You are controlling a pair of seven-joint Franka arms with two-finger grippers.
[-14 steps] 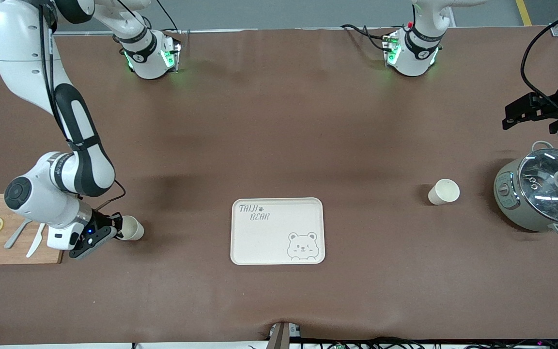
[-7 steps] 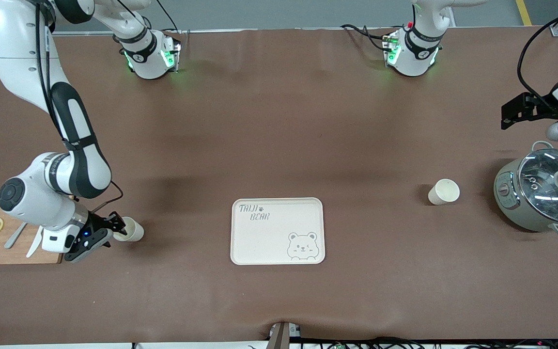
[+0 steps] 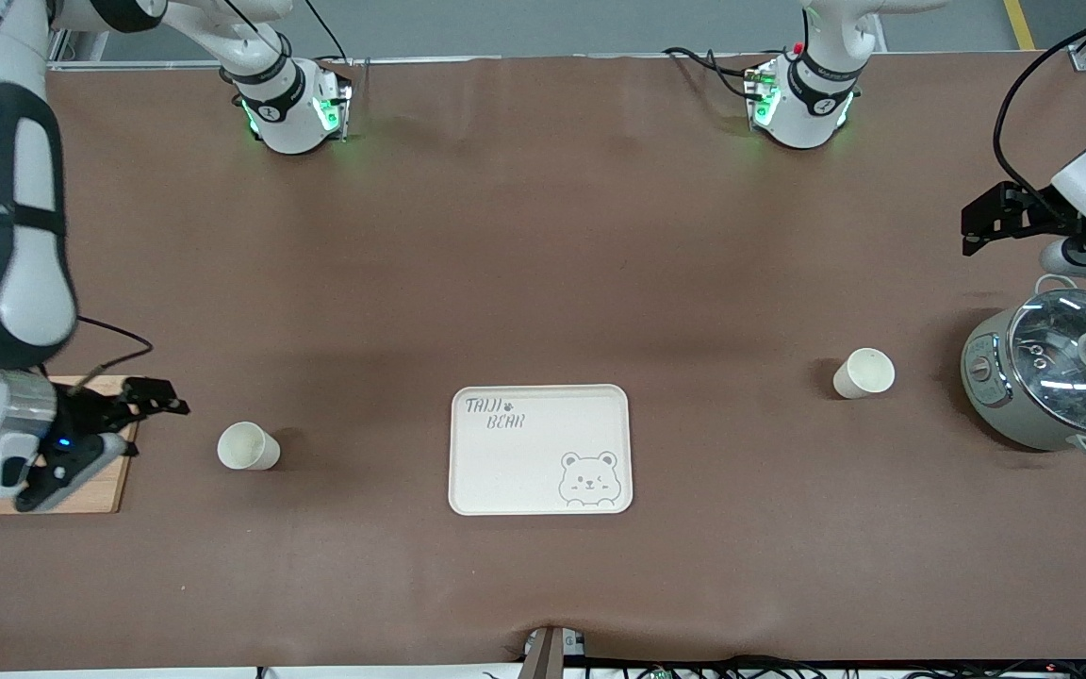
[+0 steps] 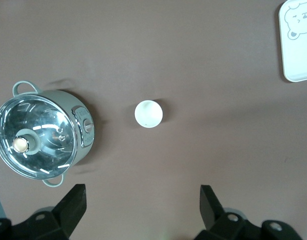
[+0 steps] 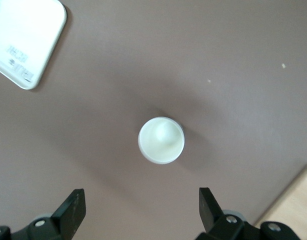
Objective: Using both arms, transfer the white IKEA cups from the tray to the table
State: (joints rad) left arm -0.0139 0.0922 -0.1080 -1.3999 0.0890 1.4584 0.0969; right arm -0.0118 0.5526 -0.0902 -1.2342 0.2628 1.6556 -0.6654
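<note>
1. Cups: two white IKEA cups stood upright on the brown table [image 3: 543,236], both outside the bear-printed tray [image 3: 540,450].
2. First cup [image 3: 247,445] sat toward the right arm's end, between the tray and the wooden board [image 3: 100,486], apart from both. Right wrist view showed it [image 5: 161,140] mouth-up, nothing touching it.
3. Second cup [image 3: 863,372] sat toward the left arm's end, between the tray and the glass-lidded pot [image 3: 1060,374], closer to the pot. Left wrist view showed it [image 4: 148,114] free-standing too.
4. Right gripper [image 3: 119,424] was over the board's edge, well clear of the first cup, jaws spread wide, holding nothing.
5. Left gripper [image 3: 986,219] hung above the table near the pot, farther from the front camera than the pot. Jaws looked wide and empty; the front view is poor there, but the left wrist view showed both fingers [image 4: 73,202] far apart.
6. Tray carried nothing.
</note>
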